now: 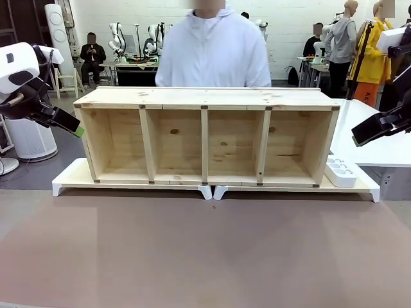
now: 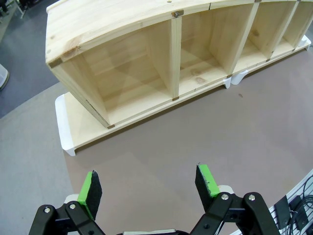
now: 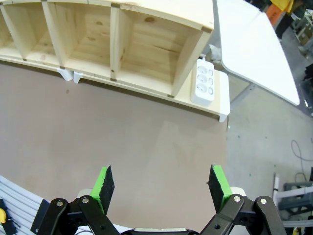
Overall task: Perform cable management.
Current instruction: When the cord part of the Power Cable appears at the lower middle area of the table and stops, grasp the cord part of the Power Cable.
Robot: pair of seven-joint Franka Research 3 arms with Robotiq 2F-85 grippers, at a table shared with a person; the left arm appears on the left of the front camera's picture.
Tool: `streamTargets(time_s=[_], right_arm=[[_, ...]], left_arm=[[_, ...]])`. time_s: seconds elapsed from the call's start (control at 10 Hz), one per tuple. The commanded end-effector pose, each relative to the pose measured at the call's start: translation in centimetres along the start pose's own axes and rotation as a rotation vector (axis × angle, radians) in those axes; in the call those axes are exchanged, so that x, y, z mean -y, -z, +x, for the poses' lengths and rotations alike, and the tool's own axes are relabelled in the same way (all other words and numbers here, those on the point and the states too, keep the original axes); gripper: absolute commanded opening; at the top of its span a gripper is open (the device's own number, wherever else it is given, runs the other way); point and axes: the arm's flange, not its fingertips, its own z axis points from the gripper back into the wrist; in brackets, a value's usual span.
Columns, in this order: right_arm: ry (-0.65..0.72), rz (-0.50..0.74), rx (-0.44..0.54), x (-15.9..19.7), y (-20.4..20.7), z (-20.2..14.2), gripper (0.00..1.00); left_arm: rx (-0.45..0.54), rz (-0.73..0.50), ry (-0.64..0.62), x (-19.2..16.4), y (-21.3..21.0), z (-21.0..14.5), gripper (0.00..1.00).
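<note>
No cable lies on the brown tabletop. My left gripper [image 2: 149, 188] hangs open above the brown tabletop, left of the wooden shelf [image 2: 146, 63], with nothing between its green pads. In the front view the left gripper [image 1: 67, 125] sits by the shelf's left end. My right gripper [image 3: 161, 183] is open too, empty, above the table's right front area; in the front view the right gripper [image 1: 372, 128] hovers off the shelf's right end. A white power strip [image 1: 341, 172] lies on the white base board just right of the shelf, and the power strip [image 3: 203, 83] faces sockets up.
The wooden shelf [image 1: 205, 135] has several empty open compartments and stands on white base boards [image 1: 70, 183]. A person in a white top [image 1: 212, 51] stands behind it. A white side table [image 3: 254, 44] is at the right. The brown tabletop [image 1: 205, 250] lies in front.
</note>
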Motion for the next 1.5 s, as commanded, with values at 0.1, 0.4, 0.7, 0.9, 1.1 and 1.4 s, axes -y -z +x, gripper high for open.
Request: streamTargets(time_s=[0.1, 0.4, 0.7, 0.9, 1.1, 1.4], right_arm=[[0.003, -0.002, -0.002, 0.08, 0.29, 0.13, 1.00], [0.003, -0.002, -0.002, 0.08, 0.29, 0.13, 1.00], [0.003, -0.002, -0.002, 0.08, 0.29, 0.13, 1.00], [0.003, -0.002, -0.002, 0.08, 0.29, 0.13, 1.00], [0.003, -0.002, -0.002, 0.08, 0.29, 0.13, 1.00], [0.003, -0.002, -0.002, 0.08, 0.29, 0.13, 1.00]], left_arm=[[0.009, 0.001, -0.014, 0.02, 0.31, 0.20, 1.00], [0.009, 0.001, -0.014, 0.02, 0.31, 0.20, 1.00], [0.009, 0.001, -0.014, 0.02, 0.31, 0.20, 1.00], [0.009, 0.001, -0.014, 0.02, 0.31, 0.20, 1.00], [0.009, 0.001, -0.014, 0.02, 0.31, 0.20, 1.00], [0.009, 0.001, -0.014, 0.02, 0.31, 0.20, 1.00]])
